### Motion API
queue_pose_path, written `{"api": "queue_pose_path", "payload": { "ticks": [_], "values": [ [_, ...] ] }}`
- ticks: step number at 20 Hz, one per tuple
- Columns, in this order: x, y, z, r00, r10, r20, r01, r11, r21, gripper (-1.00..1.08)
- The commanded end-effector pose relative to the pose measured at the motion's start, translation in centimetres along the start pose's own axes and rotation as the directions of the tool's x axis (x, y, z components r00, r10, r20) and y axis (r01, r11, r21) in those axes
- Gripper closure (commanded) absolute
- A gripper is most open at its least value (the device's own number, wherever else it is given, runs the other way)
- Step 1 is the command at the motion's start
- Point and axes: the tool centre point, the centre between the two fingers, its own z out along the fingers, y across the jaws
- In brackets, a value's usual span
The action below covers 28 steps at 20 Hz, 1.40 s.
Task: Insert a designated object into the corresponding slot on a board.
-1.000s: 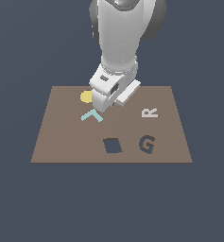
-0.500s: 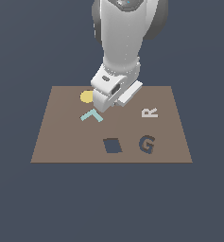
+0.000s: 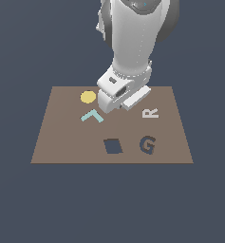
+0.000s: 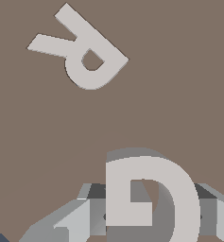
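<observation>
Plain dark blue-grey background is seen on all sides of the board (image 3: pixel 61 142), a flat brown panel shown as a trapezoid in the exterior view. Taking the board's middle as a clock centre in that view, a yellow disc (image 3: pixel 88 97) is placed at about 10 o'clock, and a pale teal angle piece (image 3: pixel 92 116) lies just below the disc, apart from it. A dark square cutout (image 3: pixel 113 146) is found at about 6 o'clock, and the slot (image 3: pixel 147 144), a dark G-shaped cutout, sits just beside it at about 4 o'clock. A white R (image 3: pixel 151 113) is laid at about 2 o'clock, above the slot and apart from it.

The white arm is seen coming down from 12 o'clock, its wrist over the board near the centre, between the disc and the R. The end effector (image 4: pixel 146 215) is hidden under the wrist in the exterior view.

In the wrist view the white G (image 4: pixel 153 196) is seen right at the end effector, with grey fingers (image 4: pixel 85 215) on either side of it; the end effector appears closed on the G, though actual contact cannot be fully confirmed. The G is seen held a little above the brown surface. The R (image 4: pixel 87 52) lies flat farther off, well apart from the G.
</observation>
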Motion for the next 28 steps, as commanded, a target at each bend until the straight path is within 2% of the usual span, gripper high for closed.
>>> {"api": "queue_pose_path", "payload": {
  "ticks": [1,7,12,15,20,28],
  "values": [
    [0.9,-0.3,-0.1,0.998,0.057,0.0,-0.057,0.998,0.0,1.08],
    [3.8,-0.7,-0.2,0.973,0.233,-0.001,-0.233,0.973,0.0,1.08],
    [6.8,-0.5,-0.3,0.915,0.404,-0.001,-0.404,0.915,0.0,1.08],
    [8.7,-0.1,-0.3,0.862,0.507,-0.001,-0.507,0.862,0.0,1.08],
    [11.4,1.0,-0.5,0.758,0.652,-0.001,-0.652,0.758,0.0,1.08],
    [14.4,3.1,-0.6,0.597,0.802,-0.001,-0.802,0.597,0.0,1.08]
  ]
}}
